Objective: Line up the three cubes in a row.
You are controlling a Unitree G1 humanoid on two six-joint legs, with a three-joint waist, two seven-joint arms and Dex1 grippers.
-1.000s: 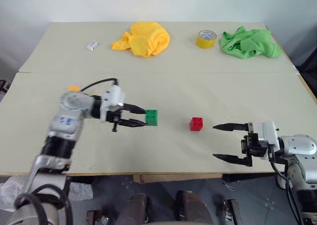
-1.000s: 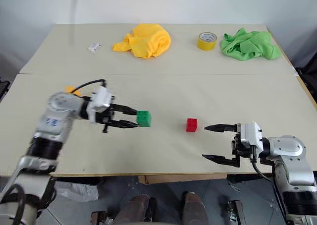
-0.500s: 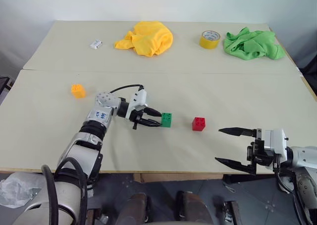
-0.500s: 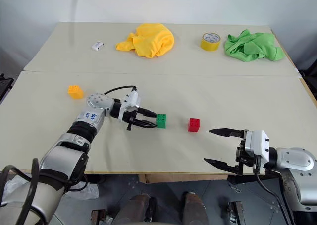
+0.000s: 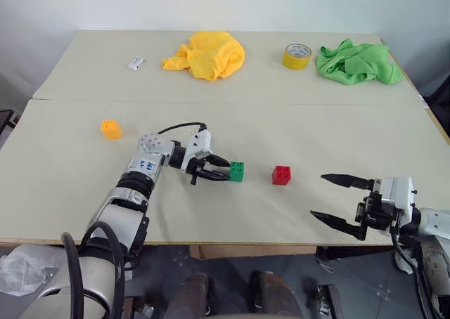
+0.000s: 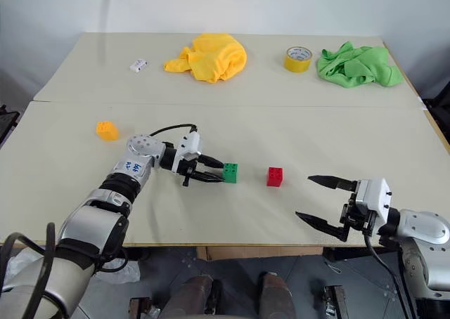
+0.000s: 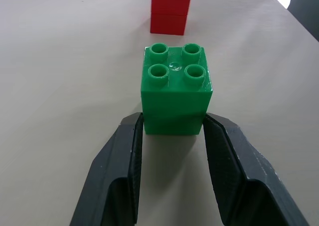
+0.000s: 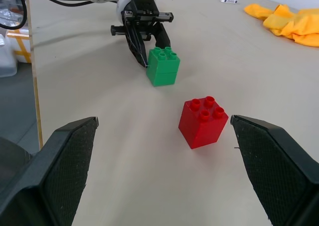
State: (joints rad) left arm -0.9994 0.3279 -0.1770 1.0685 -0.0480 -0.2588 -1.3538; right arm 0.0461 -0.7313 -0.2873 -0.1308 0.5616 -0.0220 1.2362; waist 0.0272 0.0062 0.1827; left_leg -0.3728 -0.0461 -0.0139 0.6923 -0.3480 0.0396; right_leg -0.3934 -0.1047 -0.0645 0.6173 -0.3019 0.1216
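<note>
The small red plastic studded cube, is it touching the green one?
No, the red plastic studded cube stands apart from the green studded cube, with bare table between them.

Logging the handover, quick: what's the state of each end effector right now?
Left end effector: shut on the green studded plastic cube, which sits on the table.
Right end effector: open, holding nothing.

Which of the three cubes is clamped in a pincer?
The green cube, gripped by the left pincer. The red cube and orange-yellow cube sit free.

3 studded cubes upright: green (image 5: 237,171) just left of red (image 5: 282,175); orange (image 5: 110,128) far left.
</note>
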